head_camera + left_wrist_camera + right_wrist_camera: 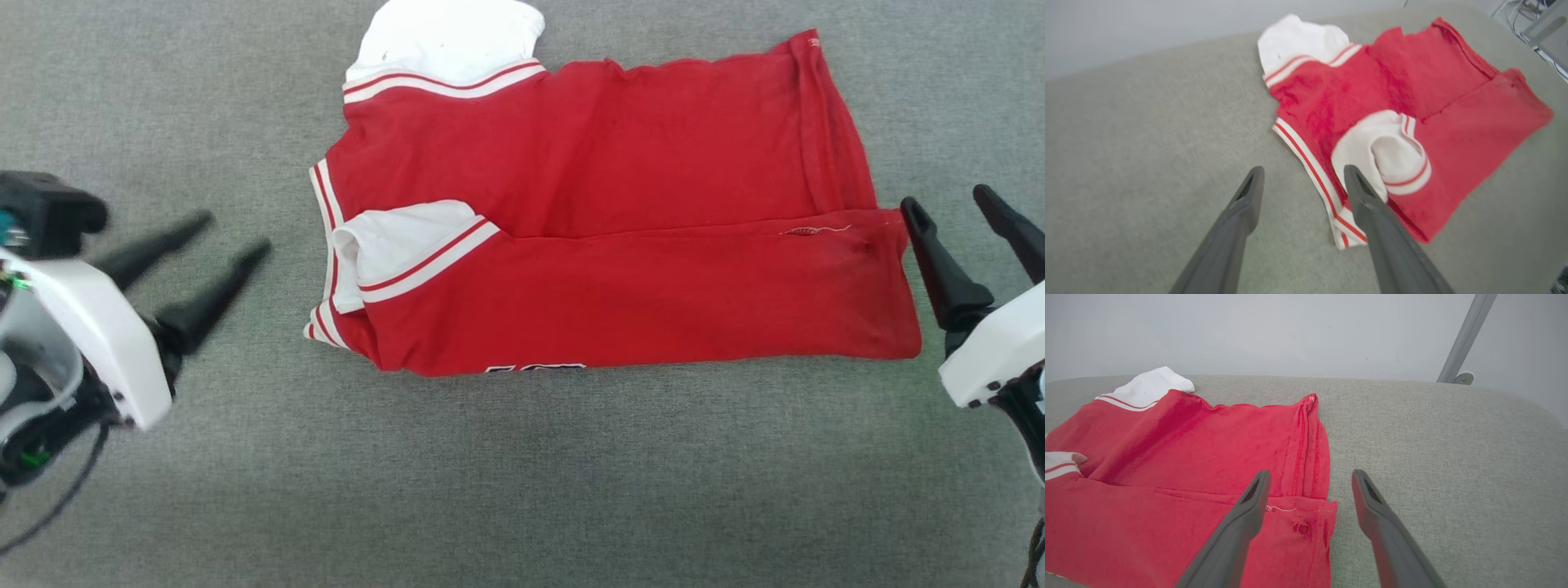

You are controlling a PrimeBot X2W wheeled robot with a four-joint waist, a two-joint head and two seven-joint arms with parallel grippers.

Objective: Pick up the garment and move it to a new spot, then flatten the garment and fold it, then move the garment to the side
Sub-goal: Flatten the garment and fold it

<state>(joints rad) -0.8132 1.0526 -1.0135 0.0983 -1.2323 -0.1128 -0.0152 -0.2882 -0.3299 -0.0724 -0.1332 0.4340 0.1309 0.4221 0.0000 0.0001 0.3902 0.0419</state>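
On the grey fabric tabletop [522, 490], the garment [620, 245] lies half-folded; the left tool [233, 231] and right tool [947, 198] flank its ends, wide and empty, likely poised for the next fold.

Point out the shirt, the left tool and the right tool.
shirt [620, 163], head view, red body fabric.
left tool [233, 231], head view, midway between fingertips.
right tool [947, 198], head view, midway between fingertips.

On the garment [620, 204] you see only a sliver of the emblem [535, 367], folded under; its far sleeve [453, 37] is cropped.
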